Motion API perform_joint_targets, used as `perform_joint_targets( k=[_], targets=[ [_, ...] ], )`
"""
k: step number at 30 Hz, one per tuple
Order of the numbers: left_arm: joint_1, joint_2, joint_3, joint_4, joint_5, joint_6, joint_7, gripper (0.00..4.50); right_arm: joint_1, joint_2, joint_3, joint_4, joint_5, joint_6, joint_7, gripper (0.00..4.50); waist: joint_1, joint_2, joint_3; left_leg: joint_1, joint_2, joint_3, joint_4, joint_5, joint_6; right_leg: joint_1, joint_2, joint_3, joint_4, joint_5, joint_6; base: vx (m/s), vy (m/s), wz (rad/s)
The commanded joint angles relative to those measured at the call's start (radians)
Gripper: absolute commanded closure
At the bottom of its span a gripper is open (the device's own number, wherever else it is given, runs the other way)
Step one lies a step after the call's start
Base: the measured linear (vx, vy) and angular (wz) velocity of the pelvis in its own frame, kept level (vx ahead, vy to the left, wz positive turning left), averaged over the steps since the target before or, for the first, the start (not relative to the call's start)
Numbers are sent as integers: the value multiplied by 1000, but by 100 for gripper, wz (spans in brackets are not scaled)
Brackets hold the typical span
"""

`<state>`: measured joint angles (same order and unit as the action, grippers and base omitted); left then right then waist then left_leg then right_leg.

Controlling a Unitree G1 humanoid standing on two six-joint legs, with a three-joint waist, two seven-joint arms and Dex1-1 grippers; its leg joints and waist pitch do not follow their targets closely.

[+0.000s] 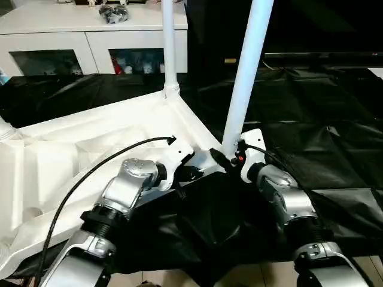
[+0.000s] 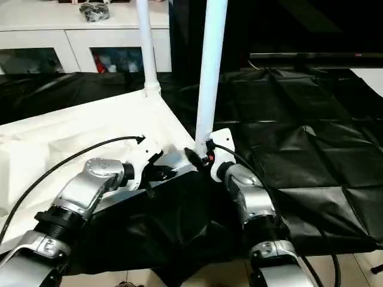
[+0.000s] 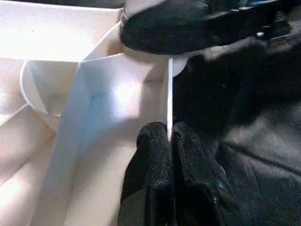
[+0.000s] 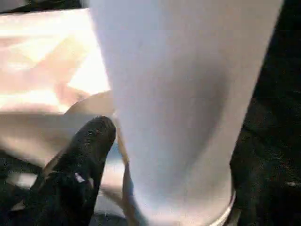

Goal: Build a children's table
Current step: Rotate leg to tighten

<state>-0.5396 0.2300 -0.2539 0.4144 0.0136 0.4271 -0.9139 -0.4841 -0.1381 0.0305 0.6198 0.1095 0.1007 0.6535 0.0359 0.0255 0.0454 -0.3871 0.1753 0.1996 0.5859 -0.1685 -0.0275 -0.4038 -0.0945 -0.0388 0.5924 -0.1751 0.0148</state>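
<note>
Right claw flanks a leg seated in the tabletop corner socket.

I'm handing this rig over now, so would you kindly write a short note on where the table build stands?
Left gripper: shut on the thin side wall of the tabletop, near its front corner.
Right gripper: at the base of the near leg, one finger beside it; grip unclear.
The tabletop lies underside up on the black cloth.
Done: the far leg stands upright in its corner socket.
Left: the remaining legs, then turning the table over.
</note>
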Motion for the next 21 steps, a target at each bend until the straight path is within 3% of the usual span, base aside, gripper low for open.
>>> perform_joint_targets(
  k=[1, 5, 9, 11, 12, 15, 17, 21],
  targets=[
    [-17, -18, -24, -80, -69, -66, -82, 450, 39, 6, 127, -32, 13, -6, 192, 75, 7, -12, -57, 19, 50, -29, -83, -351, 4, 31, -50, 31, -82, -325, -192, 0, 0, 0],
    [-1, 31, -35, -95, -82, -79, -161, 450, 68, -67, 141, -78, 41, -37, 338, 75, 13, -10, -60, 19, 52, -24, -77, -283, 43, 35, -49, 31, -70, -228, -235, 0, 0, 0],
    [13, 63, -50, -117, -94, -80, -226, 450, 84, -112, 151, -109, 60, -12, 444, 75, 25, -7, -59, 20, 54, -21, -76, -269, 54, 37, -45, 29, -65, -199, -257, 0, 0, 0],
    [22, 92, -55, -135, -104, -80, -284, 450, 100, -162, 168, -155, 92, 47, 556, 75, 33, -6, -60, 24, 56, -19, -75, -267, 56, 38, -43, 27, -63, -193, -263, 0, 0, 0],
    [22, 102, -54, -134, -106, -80, -300, 450, 108, -185, 182, -178, 104, 78, 603, 98, 35, -6, -58, 24, 57, -18, -76, -270, 56, 36, -42, 28, -64, -196, -262, 0, 0, 0],
    [20, 110, -56, -132, -108, -78, -311, 450, 113, -199, 193, -189, 105, 90, 627, 111, 40, -7, -57, 23, 58, -19, -77, -284, 46, 35, -45, 29, -65, -224, -259, 0, 0, 0],
    [16, 117, -54, -129, -107, -81, -323, 450, 119, -210, 205, -191, 97, 89, 646, 138, 46, -9, -55, 27, 57, -21, -79, -319, 21, 31, -51, 32, -71, -295, -242, 0, 0, 0],
    [10, 122, -52, -119, -102, -90, -320, 450, 124, -210, 209, -193, 88, 80, 644, 154, 48, -6, -55, 28, 57, -24, -82, -331, 5, 29, -51, 32, -75, -322, -226, 0, 0, 0]
  ],
)
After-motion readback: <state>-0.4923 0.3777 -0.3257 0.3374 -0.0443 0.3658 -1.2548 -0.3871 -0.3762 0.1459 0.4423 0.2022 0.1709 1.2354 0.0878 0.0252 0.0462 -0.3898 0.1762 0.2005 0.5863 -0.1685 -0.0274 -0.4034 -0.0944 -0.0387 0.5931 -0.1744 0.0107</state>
